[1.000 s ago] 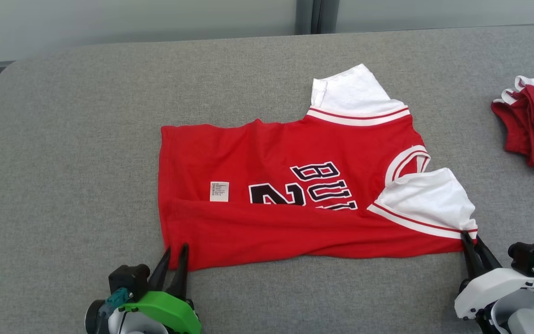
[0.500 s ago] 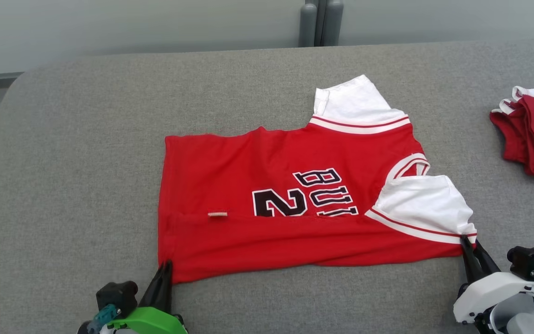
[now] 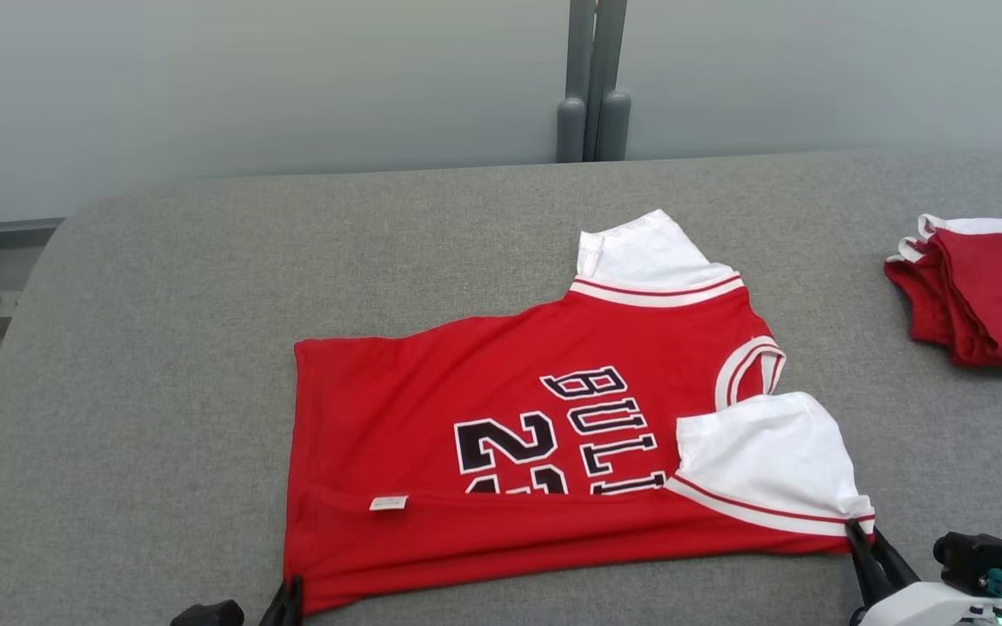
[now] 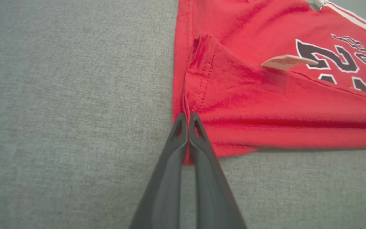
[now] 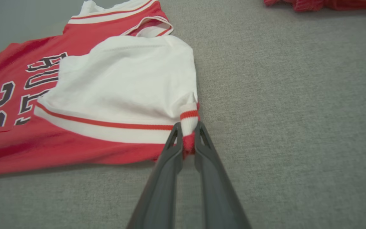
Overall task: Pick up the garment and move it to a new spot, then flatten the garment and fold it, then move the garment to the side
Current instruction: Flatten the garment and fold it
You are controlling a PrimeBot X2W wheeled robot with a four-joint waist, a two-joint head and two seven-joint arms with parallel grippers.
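The garment [image 3: 518,435] is a red jersey with white sleeves and black lettering, spread on the grey table with its near edge folded over. My left gripper [image 3: 290,593] is shut on the garment's near left hem corner [image 4: 186,127], seen closely in the left wrist view, where the left gripper [image 4: 187,118] pinches red fabric between its fingers. My right gripper [image 3: 858,529] is shut on the bunched cuff of the near white sleeve [image 5: 122,82]; in the right wrist view the right gripper [image 5: 187,127] clamps that red-and-white cuff.
A pile of folded red garments [image 3: 984,296] lies at the table's far right. The grey table [image 3: 162,348] has bare cloth to the left and behind the jersey. A grey post [image 3: 592,87] stands against the wall beyond the table.
My left gripper closed on the hem corner. The head camera tilted up, so everything sits lower in the picture. The folded near edge has slid back, uncovering more of the lettering.
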